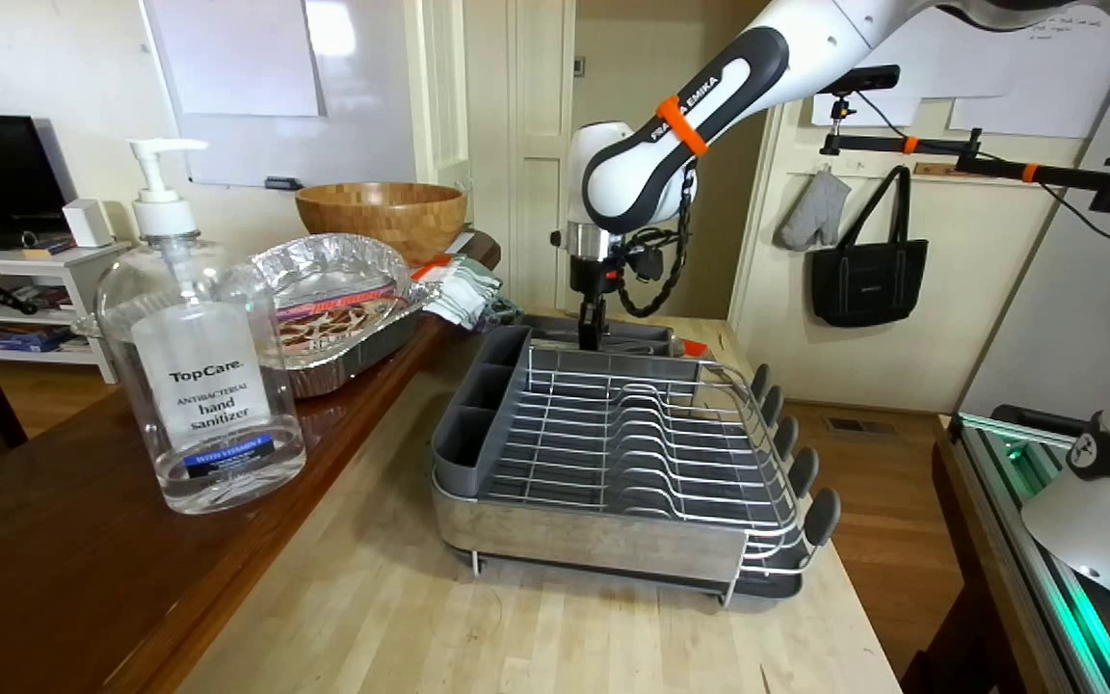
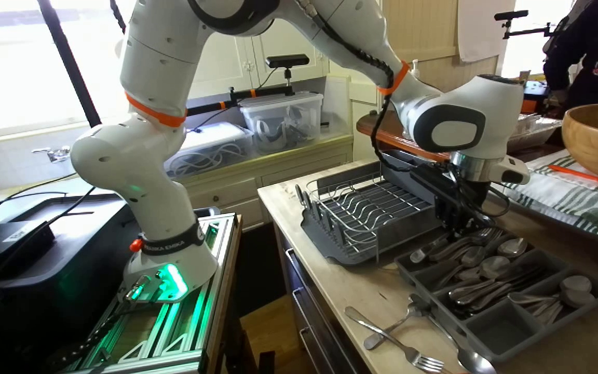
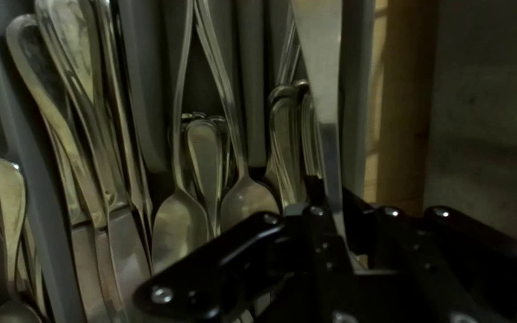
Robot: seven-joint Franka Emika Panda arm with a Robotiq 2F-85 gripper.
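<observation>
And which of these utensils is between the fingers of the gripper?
The long flat utensil, rightmost in the wrist view: the gripper holds it, whereas the spoons and knives lie farther left.

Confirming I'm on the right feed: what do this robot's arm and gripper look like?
The arm is white with rounded joints, dark trim, orange bands and a twisted black cable. White lettering marks the black collar near its base, where a green light glows. Past a silver wrist ring, the gripper is black, with jointed links and shiny screws.

Window (image 2: 13, 67) glares white — wrist view is dim.
</observation>
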